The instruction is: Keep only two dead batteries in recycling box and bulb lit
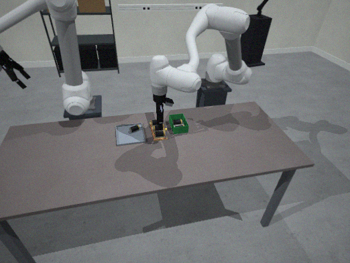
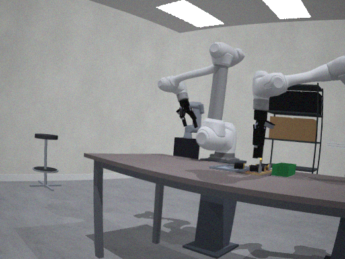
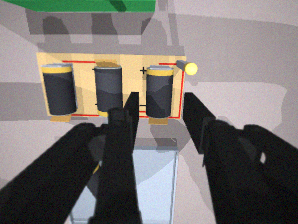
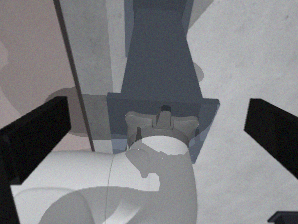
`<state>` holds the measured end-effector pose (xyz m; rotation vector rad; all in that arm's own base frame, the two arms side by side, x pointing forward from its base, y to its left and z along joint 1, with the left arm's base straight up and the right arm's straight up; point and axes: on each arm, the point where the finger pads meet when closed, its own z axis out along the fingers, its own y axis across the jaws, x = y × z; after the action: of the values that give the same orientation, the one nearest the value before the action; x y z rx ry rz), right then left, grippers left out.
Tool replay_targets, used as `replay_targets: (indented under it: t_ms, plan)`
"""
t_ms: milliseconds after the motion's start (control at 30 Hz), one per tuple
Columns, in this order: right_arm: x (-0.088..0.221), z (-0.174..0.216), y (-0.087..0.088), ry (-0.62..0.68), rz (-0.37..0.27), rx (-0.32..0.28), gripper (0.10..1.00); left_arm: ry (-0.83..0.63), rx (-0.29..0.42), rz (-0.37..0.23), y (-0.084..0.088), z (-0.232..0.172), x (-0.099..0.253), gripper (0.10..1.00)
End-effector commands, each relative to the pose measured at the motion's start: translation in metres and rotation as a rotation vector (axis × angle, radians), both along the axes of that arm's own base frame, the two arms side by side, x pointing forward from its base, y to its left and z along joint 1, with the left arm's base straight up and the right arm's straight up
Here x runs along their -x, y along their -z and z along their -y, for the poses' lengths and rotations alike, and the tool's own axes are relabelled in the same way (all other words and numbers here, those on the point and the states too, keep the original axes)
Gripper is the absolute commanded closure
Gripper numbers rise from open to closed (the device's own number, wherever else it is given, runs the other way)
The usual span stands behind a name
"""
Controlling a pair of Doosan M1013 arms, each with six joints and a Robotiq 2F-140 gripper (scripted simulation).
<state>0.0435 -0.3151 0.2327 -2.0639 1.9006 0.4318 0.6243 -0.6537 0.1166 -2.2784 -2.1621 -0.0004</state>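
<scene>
A holder board [image 1: 161, 138] [image 3: 85, 75] bears three dark batteries, the left [image 3: 60, 92], middle [image 3: 109, 87] and right [image 3: 161, 92] in the left wrist view. The outer two have yellow bands at the far end, the middle one at the near end. The bulb [image 3: 190, 69] [image 2: 260, 160] glows yellow. The upright green box [image 1: 179, 130] [image 2: 283, 170] holds at least one dark battery [image 1: 177, 122]; its full contents are unclear. My left gripper [image 1: 159, 123] [image 3: 161, 105] is partly open and empty, above the right battery. My right gripper [image 1: 25, 82] [image 4: 158, 113] is open and empty, away from the table.
A pale blue tray [image 1: 127, 140] [image 3: 160, 180] lies beside the board, opposite the box, with a battery [image 1: 135, 129] lying on it. The box stands close to the board's other side. The bulb sticks up at the board's corner. The right arm's base [image 1: 92, 104] stands behind the table.
</scene>
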Motion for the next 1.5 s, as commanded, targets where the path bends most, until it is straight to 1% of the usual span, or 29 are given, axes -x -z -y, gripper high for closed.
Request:
replay_targets:
  t_ms: [0,67,167,200,333,500,1467]
  plan:
    - [0.0,-0.004,0.0,0.0,0.004,-0.007,0.098,0.002,0.002,0.001,-0.004,-0.002,-0.003,0.734]
    - [0.0,-0.004,0.0,0.0,0.004,-0.007,0.098,0.002,0.004,0.003,-0.016,-0.001,-0.003,0.734]
    - [0.0,-0.004,0.0,0.0,0.004,-0.007,0.098,0.002,0.004,0.003,-0.041,-0.001,-0.003,0.734]
    - [0.0,-0.004,0.0,0.0,0.004,-0.007,0.098,0.002,0.004,0.003,-0.046,-0.001,-0.003,0.734]
    - [0.0,-0.004,0.0,0.0,0.004,-0.007,0.098,0.002,0.004,0.003,-0.049,-0.002,-0.003,0.734]
    - [0.0,-0.004,0.0,0.0,0.004,-0.007,0.098,0.002,0.002,0.001,-0.045,-0.002,-0.002,0.734]
    - [0.0,-0.004,0.0,0.0,0.004,-0.007,0.098,0.002,0.002,0.001,-0.045,-0.002,-0.002,0.734]
